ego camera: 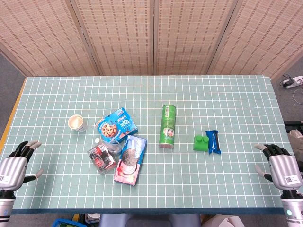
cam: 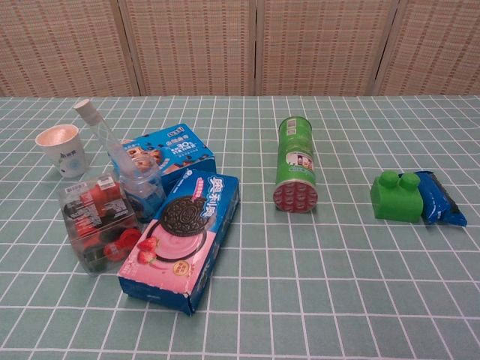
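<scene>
My left hand [ego camera: 15, 165] hovers at the table's near left corner, fingers apart, holding nothing. My right hand [ego camera: 280, 165] sits at the near right corner, fingers also spread and empty. Neither hand shows in the chest view. Closest to the left hand is a white paper cup. A blue snack packet [ego camera: 213, 141] [cam: 439, 198] and a green block [ego camera: 200, 143] [cam: 395, 196] lie nearest the right hand.
A green chip can [ego camera: 167, 127] [cam: 295, 174] lies mid-table. A pink Oreo box [ego camera: 130, 160] [cam: 183, 240], a blue cookie box [ego camera: 117, 125] [cam: 166, 155], a clear bottle [cam: 120, 165] and a paper cup [ego camera: 77, 123] [cam: 61, 149] cluster at left. Folding screens [ego camera: 151, 33] stand behind the green gridded table [ego camera: 227, 94].
</scene>
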### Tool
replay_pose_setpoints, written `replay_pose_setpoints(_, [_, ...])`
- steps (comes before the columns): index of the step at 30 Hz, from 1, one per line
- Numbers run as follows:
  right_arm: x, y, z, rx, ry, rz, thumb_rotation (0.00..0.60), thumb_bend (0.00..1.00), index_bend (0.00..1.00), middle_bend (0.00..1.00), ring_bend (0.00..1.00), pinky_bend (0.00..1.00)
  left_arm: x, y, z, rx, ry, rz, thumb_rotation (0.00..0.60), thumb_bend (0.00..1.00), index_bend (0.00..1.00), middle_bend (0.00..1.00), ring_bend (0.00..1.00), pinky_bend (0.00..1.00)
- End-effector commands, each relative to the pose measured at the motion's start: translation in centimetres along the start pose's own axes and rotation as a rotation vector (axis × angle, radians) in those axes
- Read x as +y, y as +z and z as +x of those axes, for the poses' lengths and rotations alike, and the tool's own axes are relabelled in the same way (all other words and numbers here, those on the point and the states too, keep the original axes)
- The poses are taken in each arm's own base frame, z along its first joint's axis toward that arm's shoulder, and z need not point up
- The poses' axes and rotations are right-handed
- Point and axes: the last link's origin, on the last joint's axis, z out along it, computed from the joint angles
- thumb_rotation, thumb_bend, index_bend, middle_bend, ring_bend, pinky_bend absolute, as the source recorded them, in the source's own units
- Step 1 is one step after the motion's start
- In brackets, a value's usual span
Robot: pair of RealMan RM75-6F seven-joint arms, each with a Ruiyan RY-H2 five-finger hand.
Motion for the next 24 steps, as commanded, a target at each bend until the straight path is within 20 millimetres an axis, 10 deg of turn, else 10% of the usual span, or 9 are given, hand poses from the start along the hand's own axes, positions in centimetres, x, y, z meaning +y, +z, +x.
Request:
replay_pose_setpoints(1, [0.1, 0.1, 0.0, -0.003, 0.001, -0.003, 0.6, 0.17, 0.3, 0.36, 0.29, 0.37, 0.1, 0.1, -0.1, -0.004, 0.002, -0.003, 0.6, 0.14, 0.23, 0.19, 0.13, 0.37])
replay_pose_setpoints(11, [0.1, -0.3, 0.4, 0.003, 0.021, 0.002, 0.6, 0.17, 0.3, 0.35, 0.29, 0.37, 1.3, 0.2, -0.5, -0.051, -0.07, -0.084, 0.6, 0.14, 0.22, 0.2, 0.16, 0.46])
replay_pose_setpoints(16, [0.2, -0.4, 0.6, 0.002, 0.027, 0.005, 0.6, 0.16, 0.3, 0.35, 0.29, 0.37, 1.4, 0.7, 0.0, -0.023, -0.087, -0.08, 0.6, 0.14, 0.21, 0.37, 0.57, 0.88])
replay_pose_setpoints(24, [0.4, -0.5, 1.3, 0.025, 0.047, 0.007, 0.6, 0.16, 0.3, 0.35, 0.29, 0.37, 2.7, 2.2, -0.3, 0.044, -0.059, -0.133, 0.6, 0.16, 0.21, 0.74, 0.82, 1.0])
